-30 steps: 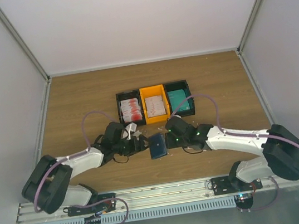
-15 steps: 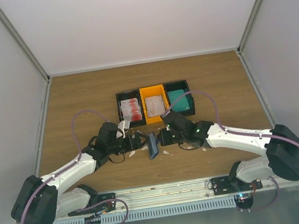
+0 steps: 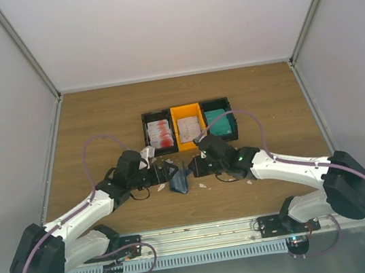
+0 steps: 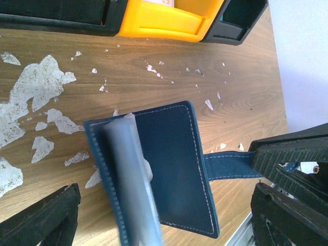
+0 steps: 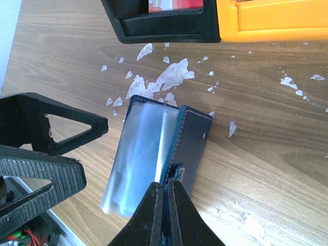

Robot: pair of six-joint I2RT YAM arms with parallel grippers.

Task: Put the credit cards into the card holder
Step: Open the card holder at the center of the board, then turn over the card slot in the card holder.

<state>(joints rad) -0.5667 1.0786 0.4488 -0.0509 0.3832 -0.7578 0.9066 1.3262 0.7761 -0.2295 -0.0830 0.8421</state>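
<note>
The navy card holder hangs partly open above the wood between both grippers. Its clear inner sleeve is lifted off the cover. My right gripper is shut on the holder's strap at the cover's edge. My left gripper is open, with one finger on each side of the holder and touching nothing. The credit cards sit in three bins behind: white-and-red ones, white ones and teal ones. No card is in either gripper.
The row of bins, black, orange and black, stands just behind the grippers. White scraps are scattered on the wood around the holder. Grey walls enclose the table on both sides and at the back.
My right gripper has tipped the card holder up off the table and carried it slightly left. My left arm has risen slightly, and its open fingers now straddle the holder.
</note>
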